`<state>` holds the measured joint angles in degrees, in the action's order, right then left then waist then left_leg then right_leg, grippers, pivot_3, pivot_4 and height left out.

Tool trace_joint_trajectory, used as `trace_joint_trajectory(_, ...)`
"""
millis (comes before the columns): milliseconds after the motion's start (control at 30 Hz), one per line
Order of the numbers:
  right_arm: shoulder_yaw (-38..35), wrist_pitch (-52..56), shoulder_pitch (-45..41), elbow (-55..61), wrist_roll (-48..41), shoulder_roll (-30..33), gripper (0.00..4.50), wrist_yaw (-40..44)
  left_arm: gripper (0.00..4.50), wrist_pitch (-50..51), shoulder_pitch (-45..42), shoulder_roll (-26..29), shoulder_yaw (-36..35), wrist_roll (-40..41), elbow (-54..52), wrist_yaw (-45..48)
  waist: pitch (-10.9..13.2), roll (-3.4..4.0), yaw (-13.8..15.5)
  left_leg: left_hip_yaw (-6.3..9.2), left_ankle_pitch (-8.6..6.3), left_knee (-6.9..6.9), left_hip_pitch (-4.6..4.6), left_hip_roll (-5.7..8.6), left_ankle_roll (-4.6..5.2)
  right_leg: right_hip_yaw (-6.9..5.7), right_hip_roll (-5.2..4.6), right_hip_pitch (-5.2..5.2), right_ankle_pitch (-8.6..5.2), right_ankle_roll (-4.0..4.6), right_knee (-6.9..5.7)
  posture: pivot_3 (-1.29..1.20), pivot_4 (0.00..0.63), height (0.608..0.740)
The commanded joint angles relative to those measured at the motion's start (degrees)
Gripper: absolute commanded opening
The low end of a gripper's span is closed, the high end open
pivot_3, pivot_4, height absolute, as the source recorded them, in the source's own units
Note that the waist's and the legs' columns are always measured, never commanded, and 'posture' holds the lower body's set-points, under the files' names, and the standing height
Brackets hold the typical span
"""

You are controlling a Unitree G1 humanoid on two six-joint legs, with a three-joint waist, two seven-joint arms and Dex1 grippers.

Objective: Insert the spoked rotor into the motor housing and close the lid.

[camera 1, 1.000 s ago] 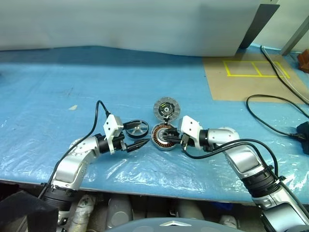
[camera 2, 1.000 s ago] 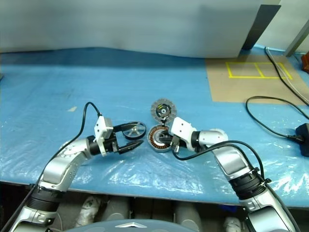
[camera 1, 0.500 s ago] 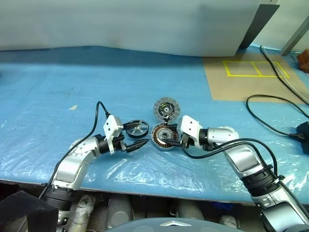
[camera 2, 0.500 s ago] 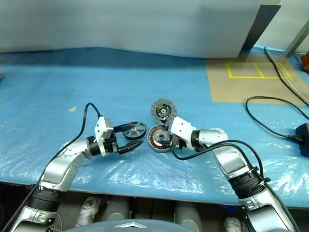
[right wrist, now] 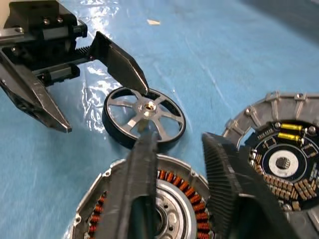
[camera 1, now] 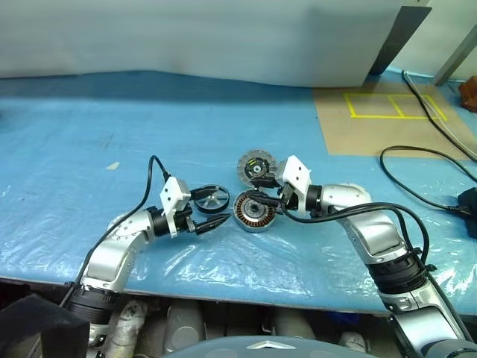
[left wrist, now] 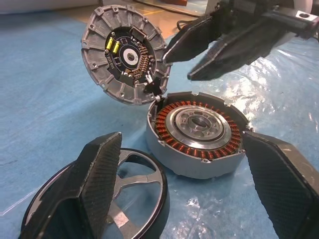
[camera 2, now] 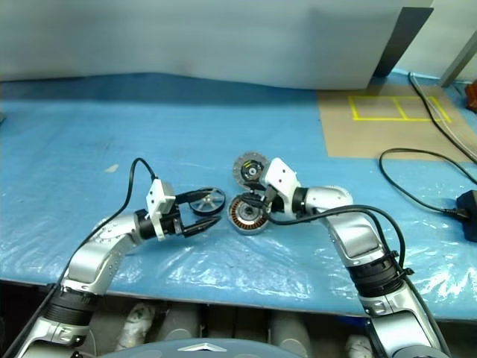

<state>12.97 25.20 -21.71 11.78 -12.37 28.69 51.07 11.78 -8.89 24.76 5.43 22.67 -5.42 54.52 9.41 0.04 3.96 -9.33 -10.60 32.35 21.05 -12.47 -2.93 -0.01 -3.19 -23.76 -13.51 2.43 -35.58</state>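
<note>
The motor housing (camera 1: 252, 211), with copper windings around its centre hole, lies on the blue sheet. Behind it the lid (camera 1: 256, 167) stands tilted, its face with yellow parts toward me. The spoked rotor (camera 1: 211, 198) lies flat to the housing's left. My left gripper (camera 1: 218, 206) is open, level, with one finger over the rotor's rim and the other nearer me. My right gripper (right wrist: 177, 137) hovers over the housing's right side, fingers a little apart, nothing between them.
A tan board with yellow tape lines (camera 1: 380, 119) lies at the back right. A black cable (camera 1: 417, 160) loops on the right toward a black plug (camera 1: 468, 201). The table's front edge (camera 1: 246, 287) runs close under both arms.
My right gripper has left the housing's centre and risen above it, its fingers opening and then narrowing. The left gripper, rotor, housing and lid have not moved.
</note>
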Motion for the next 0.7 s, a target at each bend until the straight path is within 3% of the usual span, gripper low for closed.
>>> trace_joint_trajectory(33, 2.02, -1.40, 0.93, -0.45, 1.20, -0.06, 0.17, 0.23, 4.03, 0.10, -0.48, 0.23, -0.42, 0.64, -2.37, -0.03, 0.00, 0.00, -0.01, 0.00, 0.00, 0.00, 0.01, 0.00, 0.00, -0.01, 0.00, 0.00, 0.00, 0.00, 0.01, 0.00, 0.150, 0.740)
trace_joint_trajectory(67, 2.08, -1.22, 0.98, -0.68, 1.16, -0.24, 0.01, 0.16, 4.03, 0.12, -0.52, 0.24, -0.43, 0.63, -2.38, -0.04, 0.00, 0.00, -0.02, 0.00, 0.00, 0.00, 0.01, -0.01, 0.00, -0.01, 0.00, 0.00, 0.00, 0.00, 0.02, 0.00, 0.150, 0.740)
trace_joint_trajectory(300, 3.05, -2.63, 1.34, -2.69, 2.97, 0.30, 0.01, 0.26, 4.03, 0.41, -0.63, 0.22, -0.47, 0.62, -2.57, -0.22, 0.00, 0.00, -0.05, 0.00, 0.00, 0.00, -0.01, -0.01, 0.00, 0.00, 0.00, -0.01, 0.00, 0.00, 0.00, 0.00, 0.150, 0.740)
trace_joint_trajectory(700, 10.29, -10.59, 3.01, -10.80, 13.19, 1.48, 0.01, -0.41, 4.03, 0.71, -1.33, -0.53, 0.07, 0.46, -2.27, -0.40, -0.02, -0.03, -0.14, -0.01, -0.01, -0.01, -0.40, -0.01, 0.00, 0.01, 0.00, 0.37, -0.01, 0.00, 0.01, 0.00, 0.150, 0.740)
